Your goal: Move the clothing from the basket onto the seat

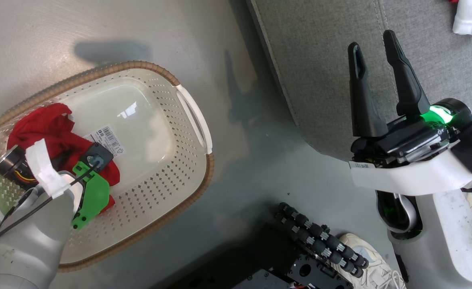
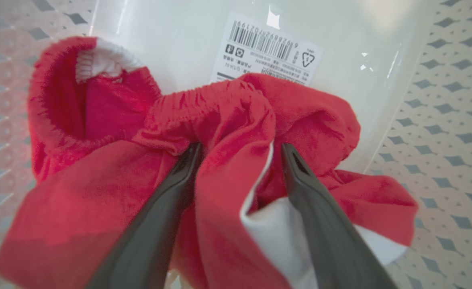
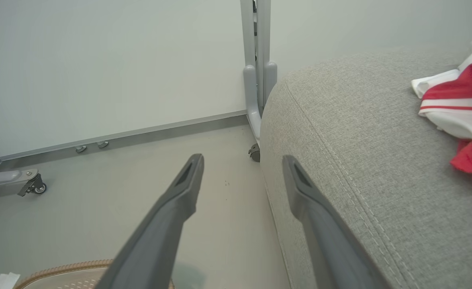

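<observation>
The cream basket [image 1: 187, 120] stands on the floor at the left. A red garment of the clothing [image 1: 47, 128] lies bunched in its left end. My left arm reaches down into the basket. In the left wrist view my left gripper [image 2: 242, 149] is open, its fingers set astride a raised fold of the red and white clothing [image 2: 227, 132]. My right gripper [image 1: 374, 50] hangs open and empty over the left edge of the grey seat [image 1: 320, 60]. Another red and white garment [image 3: 460, 100] lies on the seat [image 3: 360, 160], to the right of my right gripper [image 3: 242, 161].
The basket's bare bottom shows a barcode label [image 2: 266, 52]. My dark wheeled base [image 1: 320, 237] sits at the bottom centre, with a person's white shoe [image 1: 364, 261] beside it. A grey stand on castors [image 3: 256, 80] rises by the wall behind the seat.
</observation>
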Robot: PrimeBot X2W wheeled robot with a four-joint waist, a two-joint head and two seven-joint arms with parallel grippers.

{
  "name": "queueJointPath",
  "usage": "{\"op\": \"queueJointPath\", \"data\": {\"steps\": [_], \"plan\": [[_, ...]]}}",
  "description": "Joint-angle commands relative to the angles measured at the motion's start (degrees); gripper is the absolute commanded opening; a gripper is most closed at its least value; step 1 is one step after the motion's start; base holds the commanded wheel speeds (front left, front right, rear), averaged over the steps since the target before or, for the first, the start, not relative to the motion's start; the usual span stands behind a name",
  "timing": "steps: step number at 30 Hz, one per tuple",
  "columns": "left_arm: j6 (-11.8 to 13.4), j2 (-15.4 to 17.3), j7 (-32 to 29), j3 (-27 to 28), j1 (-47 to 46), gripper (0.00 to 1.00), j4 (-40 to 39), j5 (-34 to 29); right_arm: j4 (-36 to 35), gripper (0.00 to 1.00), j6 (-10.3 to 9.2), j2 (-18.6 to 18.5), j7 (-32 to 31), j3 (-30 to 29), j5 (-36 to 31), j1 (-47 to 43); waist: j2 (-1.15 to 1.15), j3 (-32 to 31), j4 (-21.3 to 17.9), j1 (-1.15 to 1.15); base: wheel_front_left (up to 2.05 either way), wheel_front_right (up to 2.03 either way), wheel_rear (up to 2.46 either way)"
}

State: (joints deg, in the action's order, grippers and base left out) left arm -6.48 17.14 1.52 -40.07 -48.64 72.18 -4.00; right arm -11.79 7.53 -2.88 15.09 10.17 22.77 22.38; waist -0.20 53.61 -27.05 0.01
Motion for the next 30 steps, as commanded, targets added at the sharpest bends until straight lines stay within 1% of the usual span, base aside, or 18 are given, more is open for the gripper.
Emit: {"op": "queueJointPath", "data": {"steps": [1,5,6,7,8,12,16,20,25,30], "plan": [[0.27,0.52,-1.34,-0.98,-1.06,1.00,0.39,-0.98,-0.35,1.00,-0.08,-0.02,0.11,-0.18,0.34,0.41,0.20,0.19,-0.06,-0.01,0.00,0.00,0.00],[0.50,1.04,-4.06,-3.47,-1.99,1.00,0.91,-2.92,-0.65,1.00,-0.08,-0.02,0.11,-0.23,0.05,0.60,0.20,0.42,-0.16,-0.01,0.00,0.00,0.00],[0.63,1.15,-4.68,-3.68,-2.15,0.77,0.98,-2.93,-0.73,1.00,-0.08,-0.02,0.11,-0.26,-0.10,0.63,0.20,0.49,-0.18,-0.01,0.00,0.00,0.00],[0.57,1.24,-5.35,-3.96,-2.22,0.29,1.10,-3.15,-0.85,1.00,-0.08,-0.02,0.11,-0.32,-0.29,0.64,0.20,0.54,-0.17,-0.01,0.00,0.00,0.00],[0.67,1.28,-5.68,-4.23,-2.38,0.00,1.16,-3.36,-0.91,1.00,-0.08,-0.02,0.11,-0.41,-0.48,0.62,0.20,0.59,-0.15,-0.01,0.00,0.00,0.00],[0.83,1.08,-6.85,-4.94,-3.15,0.00,1.30,-3.27,-1.02,1.00,-0.08,-0.02,0.11,-0.79,-1.20,0.47,0.20,0.48,0.20,-0.01,0.00,0.00,0.00],[0.58,-0.63,-6.12,-5.56,-3.05,0.00,1.25,-2.95,-0.59,1.00,-0.08,-0.02,0.11,-1.01,-1.98,0.44,0.20,-0.79,1.04,-0.01,0.00,0.00,0.00],[0.03,-3.96,-4.21,-6.11,-1.99,0.00,0.80,-2.12,-0.16,1.00,-0.08,-0.03,0.11,-1.11,-2.94,0.34,0.20,-3.27,2.17,-0.01,0.00,0.00,0.00],[-0.29,-9.48,-0.77,-6.52,-1.15,0.00,-0.21,-0.69,0.67,1.00,-0.08,-0.04,0.11,-1.57,-4.50,-0.78,0.20,-7.49,4.37,-0.01,0.00,0.00,0.00],[-0.56,-12.63,4.51,-6.64,-0.04,0.00,-1.50,1.51,1.80,1.00,-0.08,-0.07,0.11,-2.24,-6.47,-2.07,0.20,-12.11,7.47,-0.01,0.00,0.00,0.00]]}}
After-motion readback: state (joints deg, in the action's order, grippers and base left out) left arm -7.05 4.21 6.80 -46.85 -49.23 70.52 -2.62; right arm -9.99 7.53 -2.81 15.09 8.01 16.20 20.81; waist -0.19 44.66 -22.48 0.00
